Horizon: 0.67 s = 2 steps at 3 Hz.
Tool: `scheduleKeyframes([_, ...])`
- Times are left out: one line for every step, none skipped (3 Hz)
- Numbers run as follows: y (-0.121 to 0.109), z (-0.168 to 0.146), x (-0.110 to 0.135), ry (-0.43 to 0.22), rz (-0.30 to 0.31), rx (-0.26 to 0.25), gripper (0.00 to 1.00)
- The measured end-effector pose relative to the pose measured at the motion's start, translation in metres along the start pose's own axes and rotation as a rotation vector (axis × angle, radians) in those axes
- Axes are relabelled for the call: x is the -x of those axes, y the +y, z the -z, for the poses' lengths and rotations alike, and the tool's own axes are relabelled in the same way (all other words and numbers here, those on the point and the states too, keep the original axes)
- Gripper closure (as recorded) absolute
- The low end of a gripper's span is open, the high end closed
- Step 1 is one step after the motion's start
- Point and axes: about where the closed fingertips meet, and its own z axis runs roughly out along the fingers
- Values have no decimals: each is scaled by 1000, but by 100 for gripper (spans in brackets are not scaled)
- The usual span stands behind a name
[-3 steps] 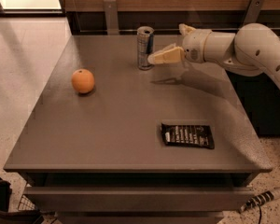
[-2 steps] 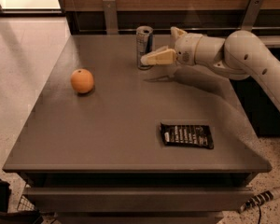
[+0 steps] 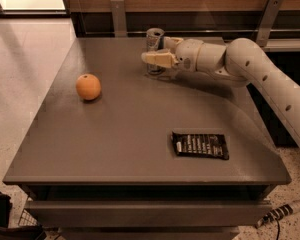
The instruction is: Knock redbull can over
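Note:
The redbull can (image 3: 154,38) stands upright near the far edge of the grey table (image 3: 115,134), slim and silver with its top showing. My gripper (image 3: 160,50) reaches in from the right on a white arm and is open. One pale finger (image 3: 156,59) lies across the front of the can's middle and hides part of it. The other finger (image 3: 171,41) is just right of the can's top. The can looks to be in contact with the front finger.
An orange fruit (image 3: 88,86) sits on the left part of the table. A black snack packet (image 3: 200,145) lies flat at the front right. A wooden wall with metal brackets (image 3: 119,15) runs behind the table. The floor drops away on the left.
My gripper has moved left from beside the can until its front finger crosses the can's body. The can still stands upright. The orange and packet have not moved.

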Motion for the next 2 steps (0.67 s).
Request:
scheduleKeyframes([3,-6,0,-4,-2,13,67])
scheduleKeyframes([6,-11,0,-5,-3,21,100])
